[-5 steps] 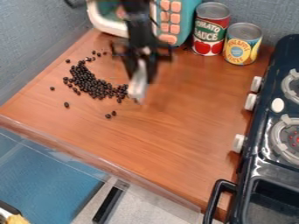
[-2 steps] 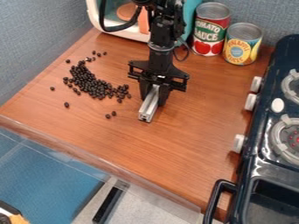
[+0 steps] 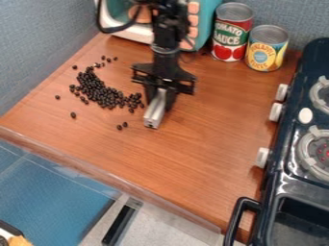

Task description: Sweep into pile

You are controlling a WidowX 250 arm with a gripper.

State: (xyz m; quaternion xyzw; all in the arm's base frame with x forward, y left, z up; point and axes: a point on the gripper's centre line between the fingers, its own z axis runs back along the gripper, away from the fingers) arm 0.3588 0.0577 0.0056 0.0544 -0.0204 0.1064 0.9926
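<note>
My black gripper (image 3: 158,100) hangs over the wooden counter just right of the beans, shut on a short silver metal bar (image 3: 155,109) that points down toward the front of the counter. Dark beans (image 3: 103,93) lie in a curved band on the left part of the counter, its right end close beside the gripper. A few stray beans (image 3: 73,115) are scattered to the left and in front of the band, with two (image 3: 122,126) lying left of the bar's lower end.
A toy microwave (image 3: 204,24) stands behind the arm, with a tomato sauce can (image 3: 232,32) and a yellow can (image 3: 266,48) to its right. A dark toy stove (image 3: 283,168) borders the counter (image 3: 193,153) on the right. Grey-blue walls rise at left and back.
Since a second ago the gripper has come forward, moving right and then a little back to the left, with the bar still held. The beans show no clear shift.
</note>
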